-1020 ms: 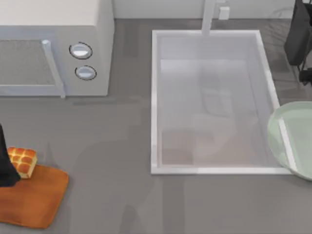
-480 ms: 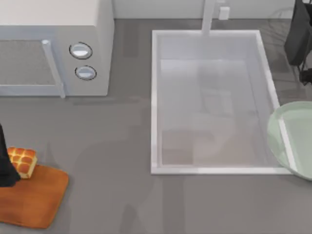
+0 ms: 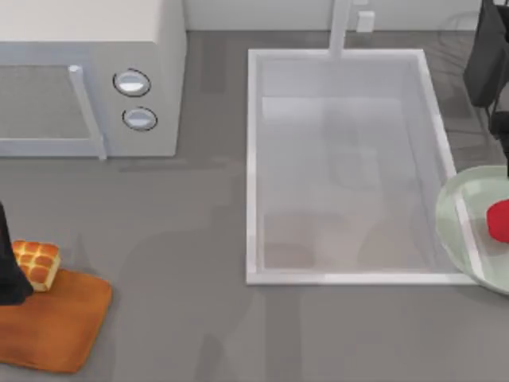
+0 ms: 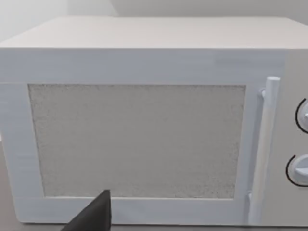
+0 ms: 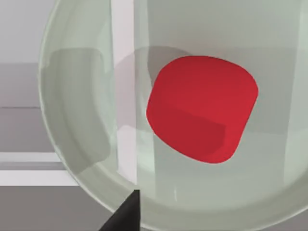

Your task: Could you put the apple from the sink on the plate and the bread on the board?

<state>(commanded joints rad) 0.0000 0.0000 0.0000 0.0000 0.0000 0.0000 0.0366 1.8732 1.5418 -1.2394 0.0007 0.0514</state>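
Fingers first: you could not tell from these views how far either claw stood open. In the left wrist view a single dark fingertip (image 4: 94, 214) of the left gripper poked up in front of the microwave (image 4: 144, 120); from above, that arm was a dark shape (image 3: 8, 267) at the table's left edge, just beside the bread (image 3: 36, 263). You saw one dark fingertip (image 5: 124, 212) of the right gripper over the plate's near rim, touching nothing you could make out. No lettering or brand was readable; the microwave showed two plain round knobs (image 3: 132, 83).

The apple (image 3: 499, 220) lay in the plate (image 3: 455, 208), which overlapped the sink's right rim at the table's right edge. In the right wrist view the apple (image 5: 202, 108) sat near the middle of the plate (image 5: 72, 125). The sink (image 3: 253, 159) held nothing you could see. The bread sat at the top left corner of the board (image 3: 60, 322).
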